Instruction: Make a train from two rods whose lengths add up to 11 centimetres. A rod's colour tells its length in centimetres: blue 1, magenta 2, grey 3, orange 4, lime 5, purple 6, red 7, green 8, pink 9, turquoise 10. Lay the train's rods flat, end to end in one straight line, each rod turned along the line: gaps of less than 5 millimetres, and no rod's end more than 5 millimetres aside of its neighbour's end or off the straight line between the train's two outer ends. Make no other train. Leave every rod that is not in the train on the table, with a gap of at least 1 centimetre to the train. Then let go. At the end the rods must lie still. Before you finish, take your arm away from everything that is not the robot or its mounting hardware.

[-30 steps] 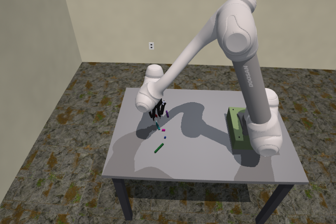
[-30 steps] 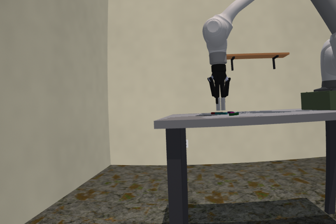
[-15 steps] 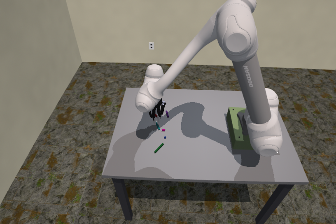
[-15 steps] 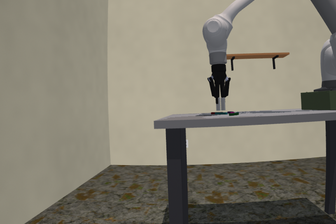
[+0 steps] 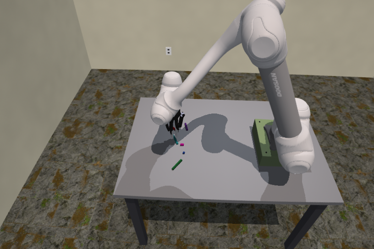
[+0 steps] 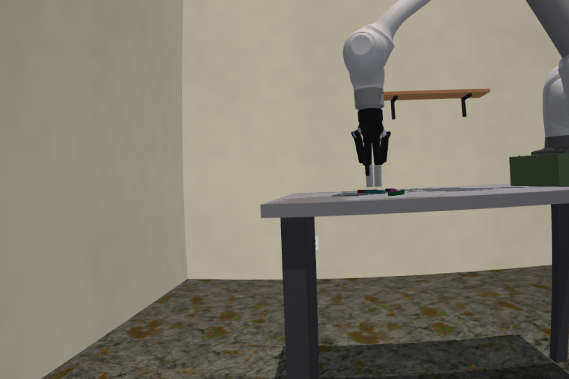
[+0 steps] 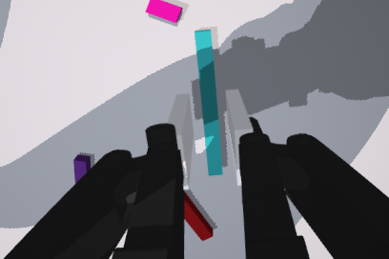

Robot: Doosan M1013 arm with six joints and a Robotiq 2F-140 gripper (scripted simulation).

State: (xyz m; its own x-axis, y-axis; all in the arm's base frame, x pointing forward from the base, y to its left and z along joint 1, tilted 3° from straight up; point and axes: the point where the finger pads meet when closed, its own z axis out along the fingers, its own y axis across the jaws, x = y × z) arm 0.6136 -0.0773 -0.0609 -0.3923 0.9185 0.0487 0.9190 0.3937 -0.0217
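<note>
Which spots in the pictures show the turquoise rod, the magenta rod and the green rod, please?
turquoise rod (image 5: pixel 175 139) (image 6: pixel 378 191) (image 7: pixel 208 96): top, exterior, wrist; its side or top
magenta rod (image 5: pixel 182 144) (image 7: pixel 164 9): top, wrist; its middle
green rod (image 5: pixel 177 164) (image 6: pixel 395 192): top, exterior; its middle

On my bench (image 5: pixel 235 176) (image 6: pixel 413 207) I see turquoise (image 5: pixel 175 139) (image 7: pixel 208 96), magenta (image 5: pixel 182 144) (image 7: pixel 164 9), blue (image 5: pixel 183 152), green (image 5: pixel 177 164) (image 6: pixel 396 192) and purple (image 5: pixel 186 127) (image 7: pixel 82 168) rods lying apart; the red one (image 5: pixel 173 128) (image 7: pixel 197 217), partly hidden, seems flat too.
</note>
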